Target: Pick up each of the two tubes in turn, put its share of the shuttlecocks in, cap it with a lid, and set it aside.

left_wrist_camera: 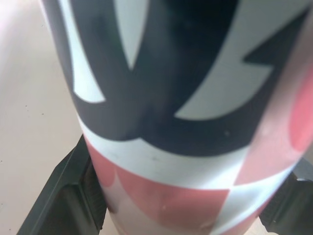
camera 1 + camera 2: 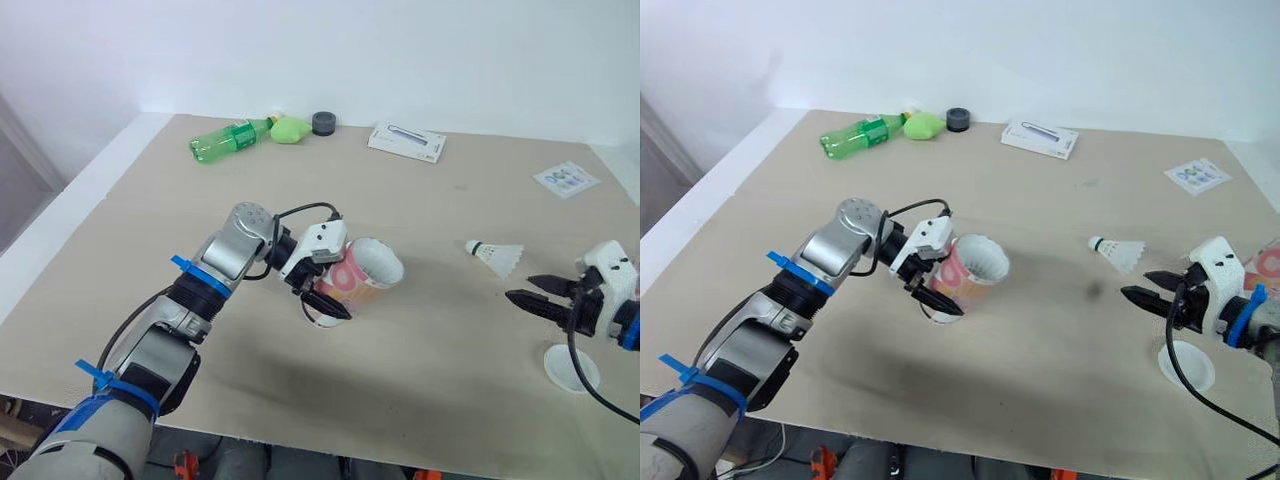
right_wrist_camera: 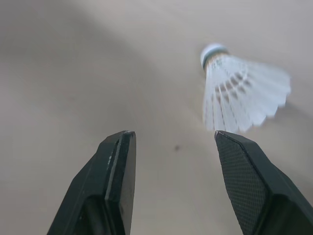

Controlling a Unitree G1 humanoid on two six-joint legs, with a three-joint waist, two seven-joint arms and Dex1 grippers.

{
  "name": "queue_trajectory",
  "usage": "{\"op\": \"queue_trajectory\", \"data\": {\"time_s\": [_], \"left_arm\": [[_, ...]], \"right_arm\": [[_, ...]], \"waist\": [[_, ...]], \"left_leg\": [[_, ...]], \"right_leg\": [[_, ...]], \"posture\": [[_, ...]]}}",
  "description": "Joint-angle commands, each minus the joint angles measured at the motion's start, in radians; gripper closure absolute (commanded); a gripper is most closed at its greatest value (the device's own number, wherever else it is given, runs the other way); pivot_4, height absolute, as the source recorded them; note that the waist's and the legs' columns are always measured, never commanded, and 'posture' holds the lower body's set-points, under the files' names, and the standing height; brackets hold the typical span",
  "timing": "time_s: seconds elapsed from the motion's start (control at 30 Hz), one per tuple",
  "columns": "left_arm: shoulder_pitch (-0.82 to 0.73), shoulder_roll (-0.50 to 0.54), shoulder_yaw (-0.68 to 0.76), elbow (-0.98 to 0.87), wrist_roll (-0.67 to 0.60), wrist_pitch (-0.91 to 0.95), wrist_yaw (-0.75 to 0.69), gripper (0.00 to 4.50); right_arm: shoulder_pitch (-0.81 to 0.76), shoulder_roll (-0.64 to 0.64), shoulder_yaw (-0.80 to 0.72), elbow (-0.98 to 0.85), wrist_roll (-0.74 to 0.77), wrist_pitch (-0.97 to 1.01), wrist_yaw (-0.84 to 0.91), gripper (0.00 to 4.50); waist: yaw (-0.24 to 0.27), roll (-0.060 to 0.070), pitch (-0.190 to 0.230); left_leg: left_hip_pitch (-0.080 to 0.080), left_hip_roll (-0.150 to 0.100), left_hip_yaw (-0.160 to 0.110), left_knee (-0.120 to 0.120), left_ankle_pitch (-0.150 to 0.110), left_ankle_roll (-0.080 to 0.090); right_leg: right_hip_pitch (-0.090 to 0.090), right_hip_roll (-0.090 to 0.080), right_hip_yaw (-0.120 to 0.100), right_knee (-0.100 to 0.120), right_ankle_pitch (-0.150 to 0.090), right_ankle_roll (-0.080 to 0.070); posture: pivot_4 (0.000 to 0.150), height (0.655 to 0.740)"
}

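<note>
Bent at the elbow, the left arm reaches forward over the table (image 2: 120, 240), its left gripper (image 2: 335, 298) clamped around one pink-and-white cup (image 2: 368, 272) — tilted, open mouth facing right. The right arm comes in low; the right gripper (image 3: 173, 137), fingers apart, points at one shuttlecock (image 2: 497, 256) lying near — untouched. One white lid (image 2: 572, 367) lies flat under that wrist.

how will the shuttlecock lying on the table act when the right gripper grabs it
The shuttlecock lies on its side, so a nudge would probably roll it in an arc around its cork. It is likely very light, and its thin white skirt looks easy to crush, so the open right gripper should probably close gently.
</note>
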Motion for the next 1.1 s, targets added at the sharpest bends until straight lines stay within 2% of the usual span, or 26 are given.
{"op": "queue_trajectory", "data": {"time_s": [0.03,0.3,0.4,0.53,0.6,0.67,0.73,1.0,1.1], "left_arm": [[-0.002,0.008,0.006,-0.022,0.003,0.001,0.009,1.18],[-0.003,0.015,0.008,-0.023,0.002,0.005,0.014,1.18],[-0.004,0.016,0.008,-0.023,0.001,0.007,0.017,1.18],[-0.004,0.019,0.011,-0.027,-0.001,0.014,0.023,1.18],[0.0,0.023,0.011,-0.034,-0.002,0.017,0.023,1.18],[0.002,0.026,0.012,-0.038,-0.003,0.02,0.024,1.18],[0.003,0.026,0.012,-0.04,-0.003,0.024,0.026,1.18],[0.005,0.027,0.007,-0.044,-0.005,0.024,0.021,1.18],[0.003,0.025,0.006,-0.038,-0.004,0.018,0.02,1.18]], "right_arm": [[-0.11,0.016,0.061,0.141,-0.045,-0.075,-0.03,1.7],[-0.347,0.073,0.17,0.345,-0.081,-0.119,-0.031,1.7],[-0.384,0.084,0.194,0.368,-0.083,-0.125,-0.011,1.7],[-0.406,0.1,0.215,0.386,-0.076,-0.139,0.018,2.75],[-0.407,0.103,0.209,0.39,-0.061,-0.129,0.029,3.91],[-0.407,0.101,0.207,0.39,-0.056,-0.128,0.035,4.42],[-0.398,0.097,0.202,0.376,-0.049,-0.129,0.048,4.42],[-0.275,-0.04,0.082,-0.207,0.159,0.054,0.147,4.42],[-0.256,-0.131,0.077,-0.469,0.24,0.103,0.2,4.42]], "waist": [[-0.004,0.0,0.0],[-0.013,0.001,0.0],[-0.014,0.002,0.0],[-0.013,0.002,0.0],[-0.013,0.002,0.0],[-0.013,0.002,0.0],[-0.014,0.002,0.0],[-0.013,0.007,0.003],[-0.013,0.005,0.003]], "left_leg": [[0.0,0.0,0.0,0.0,0.0,0.0],[0.001,0.0,0.0,-0.001,0.0,0.0],[0.001,0.0,0.001,-0.002,0.001,0.0],[0.0,0.0,0.0,-0.002,0.001,-0.001],[0.0,0.0,0.0,-0.002,0.001,-0.001],[0.0,0.0,0.0,-0.002,0.001,-0.001],[0.001,0.0,0.0,-0.002,0.001,-0.001],[-0.001,0.0,0.0,-0.003,0.001,-0.001],[0.0,0.0,-0.001,-0.003,0.001,-0.001]], "right_leg": [[0.0,0.0,0.0,0.0,0.0,0.0],[0.0,0.0,0.001,0.0,0.001,-0.001],[0.0,0.0,0.001,0.0,0.001,-0.001],[0.0,0.0,0.001,0.0,0.001,-0.002],[0.0,0.0,0.001,0.0,0.001,-0.002],[0.0,0.0,0.001,0.0,0.001,-0.002],[0.0,0.0,0.001,0.0,0.001,-0.002],[-0.001,0.0,0.001,0.0,0.001,-0.001],[0.0,0.001,0.0,0.0,0.0,0.0]], "posture": [[0.15,0.7203],[0.15,0.7203],[0.15,0.7203],[0.15,0.7203],[0.15,0.7203],[0.15,0.7203],[0.15,0.7203],[0.15,0.7203],[0.15,0.7203]]}}
